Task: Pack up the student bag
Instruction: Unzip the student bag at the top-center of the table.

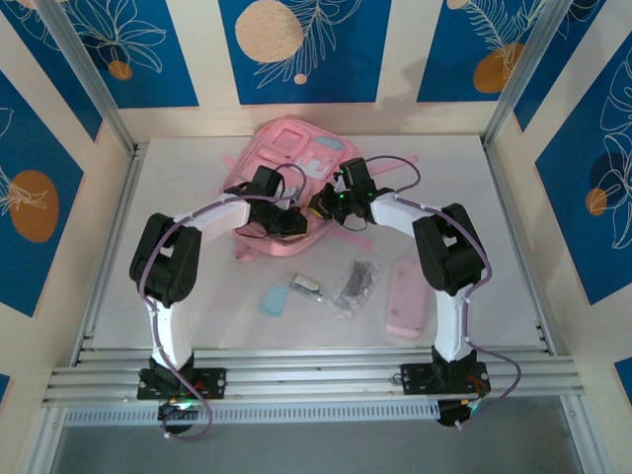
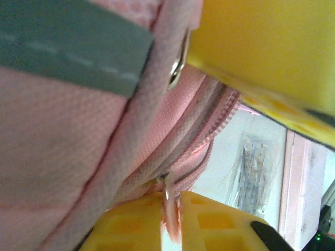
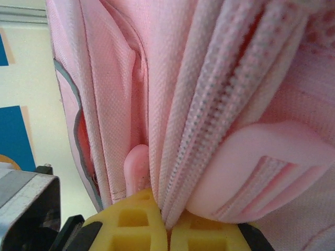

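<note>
The bag [image 1: 296, 148] lies flat at the far middle of the table [image 1: 197, 197], with both arms bent in over its near edge. The left gripper [image 2: 170, 222] is slightly open around a thin pink tab [image 2: 168, 201] that hangs from the bag's zip [image 2: 209, 130]; the tab stands loose between the two yellow fingers, with bag cloth pressed close above them. The right gripper [image 3: 167, 227] is clenched on a fold of the bag's pink cloth right beside the zip teeth, its fingers meeting with only the fabric between them. A smooth pink pull [image 3: 261, 172] rests against the right-hand finger. Nearer the arm bases and well apart from the bag lie a pale blue card [image 1: 275, 300], a small white and dark item [image 1: 306, 284] just beside it, a clear packet [image 1: 355, 283] of dark pieces, and a pink case [image 1: 405, 299] to the right.
</note>
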You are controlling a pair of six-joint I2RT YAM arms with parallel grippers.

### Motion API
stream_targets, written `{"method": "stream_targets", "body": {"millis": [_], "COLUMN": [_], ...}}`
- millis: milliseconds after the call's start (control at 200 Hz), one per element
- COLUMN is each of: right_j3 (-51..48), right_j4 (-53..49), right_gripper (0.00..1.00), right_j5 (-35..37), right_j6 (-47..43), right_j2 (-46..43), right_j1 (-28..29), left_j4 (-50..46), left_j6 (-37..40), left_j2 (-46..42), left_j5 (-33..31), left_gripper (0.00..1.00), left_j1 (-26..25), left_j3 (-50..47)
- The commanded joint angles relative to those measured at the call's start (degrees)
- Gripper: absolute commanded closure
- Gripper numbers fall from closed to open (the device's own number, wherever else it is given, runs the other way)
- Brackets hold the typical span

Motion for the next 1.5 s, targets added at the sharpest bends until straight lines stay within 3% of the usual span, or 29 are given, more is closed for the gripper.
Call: {"method": "stream_targets", "body": {"millis": [0,275,400,515,820,960,1070,1235,1400,1495], "right_j3": [-0.8,-1.2,-1.8,-2.2,-5.8,-6.1,-5.3,-4.5,-3.2,-2.4], "right_j4": [0.4,1.5,2.4,4.8,10.1,9.3,5.3,0.4,-2.1,-3.3], "right_gripper": [1.00,1.00,1.00,1.00,1.00,1.00,1.00,1.00,1.00,1.00], "right_j5": [-4.7,-5.0,-4.9,-6.0,-7.8,-7.3,-6.2,-5.0,-4.2,-4.0], "right_j6": [0.4,1.3,2.1,4.0,8.3,6.6,2.4,-2.6,-5.3,-6.3], "right_j2": [-0.5,-0.5,-1.1,-1.3,-1.7,-1.7,-2.0,-3.2,-3.0,-2.5], "right_j1": [0.9,1.0,1.1,1.4,0.8,-0.2,-1.9,-4.2,-5.2,-5.5], "left_j4": [0.3,1.7,-4.5,-4.4,-0.2,-1.0,-7.8,-26.3,-34.9,-37.7], "left_j6": [1.4,-1.6,-1.2,-1.6,-3.6,-1.3,5.9,19.1,23.1,24.4], "left_j2": [1.2,3.2,5.2,5.5,5.9,4.0,2.0,0.8,0.1,0.1], "left_j5": [-10.5,-11.0,-18.3,-23.7,-25.6,-23.4,-19.4,-22.5,-23.6,-27.4], "left_gripper": [0.75,0.78,0.73,0.72,1.00,1.00,1.00,1.00,1.00,1.00], "left_j1": [0.7,0.6,0.3,-0.1,-0.1,0.1,1.2,2.9,4.8,6.2], "left_j3": [3.7,4.7,7.9,7.7,6.1,5.3,6.4,9.6,10.2,12.0]}}
